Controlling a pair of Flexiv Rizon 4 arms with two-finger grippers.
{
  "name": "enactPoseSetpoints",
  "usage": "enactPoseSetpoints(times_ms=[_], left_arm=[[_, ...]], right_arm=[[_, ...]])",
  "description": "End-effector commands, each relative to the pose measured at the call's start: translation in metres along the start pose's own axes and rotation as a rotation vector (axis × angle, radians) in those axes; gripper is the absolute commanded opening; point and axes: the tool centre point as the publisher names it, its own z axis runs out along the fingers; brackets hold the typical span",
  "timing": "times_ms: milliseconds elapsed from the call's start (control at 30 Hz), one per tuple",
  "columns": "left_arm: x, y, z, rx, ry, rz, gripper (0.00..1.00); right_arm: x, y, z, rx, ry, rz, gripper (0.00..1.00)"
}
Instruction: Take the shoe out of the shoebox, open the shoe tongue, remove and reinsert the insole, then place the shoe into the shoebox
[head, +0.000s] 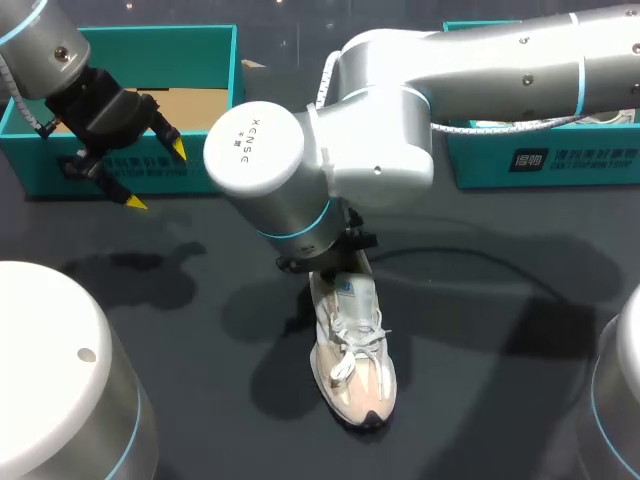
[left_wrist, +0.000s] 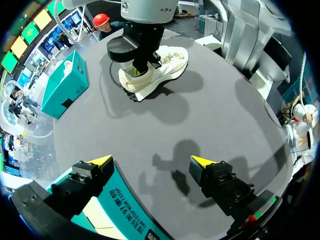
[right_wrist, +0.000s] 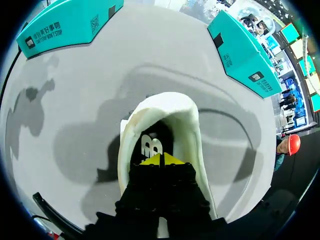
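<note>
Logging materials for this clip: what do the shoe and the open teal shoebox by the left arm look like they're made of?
Shoe: apparently a cream mesh or knit fabric upper, matte, with woven white laces. The right wrist view shows a soft padded collar. The dark toe edge of the sole is probably rubber.
Shoebox: likely cardboard, with teal printed walls and a plain brown floor inside.

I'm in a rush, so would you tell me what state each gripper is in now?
Left gripper: open, empty, over the shoebox edge.
Right gripper: shut, tips inside the shoe; whether it pinches anything cannot be told.
</note>
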Motion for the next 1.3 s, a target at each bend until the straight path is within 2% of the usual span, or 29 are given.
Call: enactPoseSetpoints(times_ms=[33,200,367,567,833,1200,1300], left_arm=[[0.001,0.0,-0.001,-0.002,0.001,0.001,1.0],[0.001,0.0,-0.001,-0.002,0.001,0.001,1.0],[0.001,0.0,-0.001,-0.002,0.001,0.001,1.0],[0.001,0.0,-0.001,-0.002,0.001,0.001,1.0],[0.001,0.0,-0.001,-0.002,0.001,0.001,1.0],[0.001,0.0,-0.001,-0.002,0.001,0.001,1.0],[0.001,0.0,-0.001,-0.002,0.001,0.001,1.0]], right_arm=[[0.001,0.002,0.023,0.054,0.049,0.102,0.0],[0.001,0.0,0.037,0.123,0.116,0.1,0.0],[0.004,-0.006,0.042,0.181,0.143,0.091,0.0],[-0.002,-0.014,0.019,0.192,0.169,0.089,0.0],[-0.011,-0.013,-0.004,0.21,0.209,0.064,0.0],[-0.023,-0.014,-0.011,0.299,0.301,-0.036,0.0],[-0.02,-0.016,-0.011,0.32,0.304,-0.05,0.06]])
